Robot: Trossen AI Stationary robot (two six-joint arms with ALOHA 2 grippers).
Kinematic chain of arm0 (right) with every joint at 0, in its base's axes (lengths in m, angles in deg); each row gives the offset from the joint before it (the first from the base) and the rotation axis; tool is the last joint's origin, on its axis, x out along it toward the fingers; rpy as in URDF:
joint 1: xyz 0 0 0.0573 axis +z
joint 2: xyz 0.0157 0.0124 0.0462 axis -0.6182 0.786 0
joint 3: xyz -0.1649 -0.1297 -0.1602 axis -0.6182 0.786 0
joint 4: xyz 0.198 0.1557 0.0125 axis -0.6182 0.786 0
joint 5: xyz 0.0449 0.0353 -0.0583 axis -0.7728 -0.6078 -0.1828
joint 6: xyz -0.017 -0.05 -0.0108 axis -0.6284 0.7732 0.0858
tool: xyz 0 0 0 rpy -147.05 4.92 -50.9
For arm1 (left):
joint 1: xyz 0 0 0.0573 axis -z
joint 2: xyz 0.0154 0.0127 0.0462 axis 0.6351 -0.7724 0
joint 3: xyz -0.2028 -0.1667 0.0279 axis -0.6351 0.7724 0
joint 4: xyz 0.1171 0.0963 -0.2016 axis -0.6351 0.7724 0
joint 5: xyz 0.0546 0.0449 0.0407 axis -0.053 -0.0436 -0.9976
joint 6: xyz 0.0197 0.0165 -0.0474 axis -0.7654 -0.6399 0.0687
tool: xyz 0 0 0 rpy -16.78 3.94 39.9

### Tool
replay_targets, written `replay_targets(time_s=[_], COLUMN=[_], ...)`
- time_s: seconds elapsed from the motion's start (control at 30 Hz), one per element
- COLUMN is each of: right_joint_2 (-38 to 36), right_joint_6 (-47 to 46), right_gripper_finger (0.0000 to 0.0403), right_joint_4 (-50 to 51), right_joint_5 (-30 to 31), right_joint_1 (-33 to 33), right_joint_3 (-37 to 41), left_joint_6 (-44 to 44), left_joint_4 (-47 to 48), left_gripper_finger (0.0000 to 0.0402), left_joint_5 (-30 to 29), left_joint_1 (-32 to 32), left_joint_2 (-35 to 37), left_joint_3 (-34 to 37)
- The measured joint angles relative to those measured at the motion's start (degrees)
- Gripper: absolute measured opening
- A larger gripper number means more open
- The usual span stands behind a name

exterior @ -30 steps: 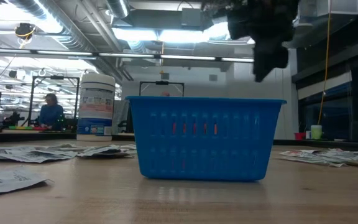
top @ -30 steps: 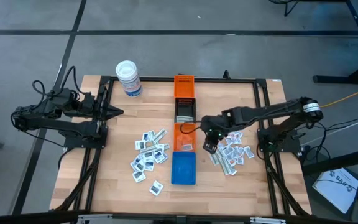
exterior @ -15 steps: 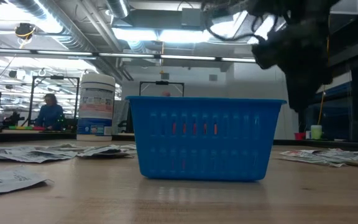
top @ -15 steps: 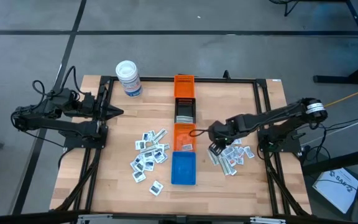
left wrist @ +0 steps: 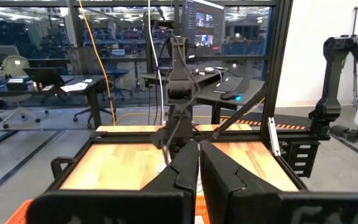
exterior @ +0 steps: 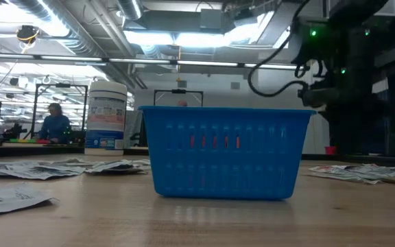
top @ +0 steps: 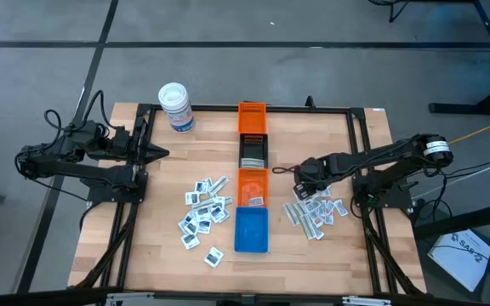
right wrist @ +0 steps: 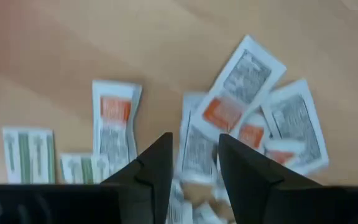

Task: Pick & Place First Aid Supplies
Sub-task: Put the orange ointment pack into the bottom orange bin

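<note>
**Right jaws part-open over the right-hand packets, left jaws closed and idle**

Jaws of the right gripper (top: 301, 181) stand partly open with nothing between them, low over the pile of first aid packets (top: 315, 210) that lies near the right edge of the table (top: 156, 255). In the right wrist view the two dark fingers (right wrist: 157, 168) frame part of the pile, and about eight packets (right wrist: 236, 79) lie spread below them: white ones with orange-red and black print, plus two with pale green stripes. None of them touches the fingers.

A second pile of packets (top: 202, 209), more than ten white ones with dark print, lies left of the table's centre, with one stray packet (top: 214, 255) nearer the front edge.

Four small bins stand in one line down the middle of the table, touching end to end: an orange bin (top: 252, 117) at the back, a black bin (top: 253, 150), a second orange bin (top: 253, 187) with some white packets inside, and a blue bin (top: 251, 229) nearest the front edge.

One white tub (top: 176, 107) with a blue label stands near the back left corner.

The left gripper (top: 162, 154) waits at the left edge, its fingers (left wrist: 185, 168) closed together and holding nothing.
</note>
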Motion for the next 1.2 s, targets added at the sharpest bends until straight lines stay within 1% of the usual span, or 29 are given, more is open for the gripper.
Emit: replay_targets(time_s=[0.2, 0.47, 0.73, 0.87, 0.97, 1.03, 1.2], right_joint_2=[-0.3, -3.5, -5.7, -5.8, -5.8, -5.7, -5.5], right_joint_6=[0.0, -0.5, -1.7, -2.5, -2.5, -1.7, 4.0], right_gripper_finger=[0.0130, 0.0130, 0.0130, 0.0130, 0.0130, 0.0130, 0.0130], right_joint_4=[-1.6, -3.0, -11.9, -14.5, -16.2, -18.1, -22.8], right_joint_5=[0.0, 0.0, -1.2, -3.2, -3.4, -3.5, -3.7], right_joint_1=[-3.5, -6.2, -8.5, -9.5, -9.5, -9.5, -9.5], right_joint_3=[2.4, 4.8, 11.0, 12.6, 13.1, 13.0, 13.2], left_joint_6=[0.0, 0.0, 0.0, 0.0, 0.0, 0.0, 0.0], left_joint_4=[0.0, 0.0, 0.0, 0.0, 0.0, 0.0, 0.0], left_gripper_finger=[0.0008, 0.0013, 0.0008, 0.0011, 0.0013, 0.0012, 0.0008], left_joint_5=[0.0, 0.0, 0.0, 0.0, 0.0, 0.0, 0.0], left_joint_1=[0.0, 0.0, 0.0, 0.0, 0.0, 0.0, 0.0], left_joint_2=[0.0, 0.0, 0.0, 0.0, 0.0, 0.0, 0.0], left_joint_3=[0.0, 0.0, 0.0, 0.0, 0.0, 0.0, 0.0])
